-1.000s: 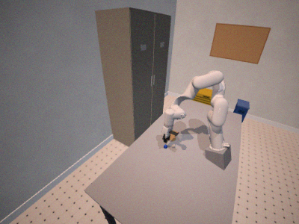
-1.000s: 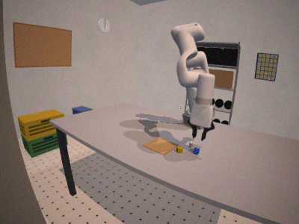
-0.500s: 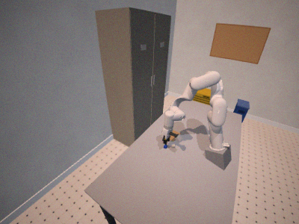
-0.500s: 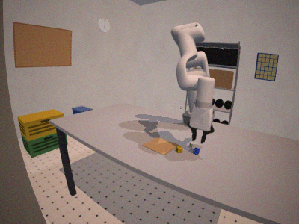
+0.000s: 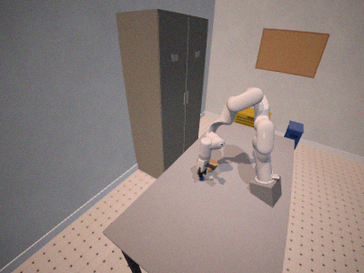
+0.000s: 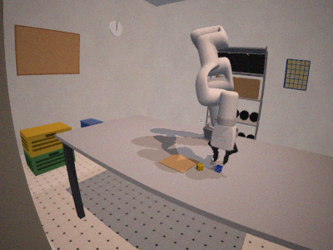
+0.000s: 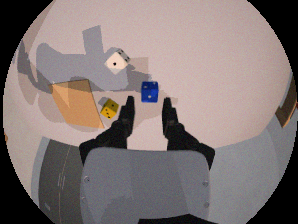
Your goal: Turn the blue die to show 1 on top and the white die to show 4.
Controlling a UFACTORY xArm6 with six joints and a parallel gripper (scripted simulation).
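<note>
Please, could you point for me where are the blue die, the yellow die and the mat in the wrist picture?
Blue die [image 7: 149, 92]: wrist view, middle of the die.
Yellow die [image 7: 109, 108]: wrist view, middle of the die.
Mat [image 7: 77, 105]: wrist view, middle of its orange surface.

Grey table [image 5: 209, 214] [image 6: 125, 146] [image 7: 200, 60], orange mat [image 5: 212, 164] [image 6: 178, 162] [image 7: 77, 104], dice (three) [image 6: 218, 168] [image 7: 149, 92]

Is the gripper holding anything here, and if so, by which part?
Nothing is held: the jaws stand apart, with the blue die beyond their tips.

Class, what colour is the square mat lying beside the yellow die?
Orange; the wrist view shows it best.
</note>
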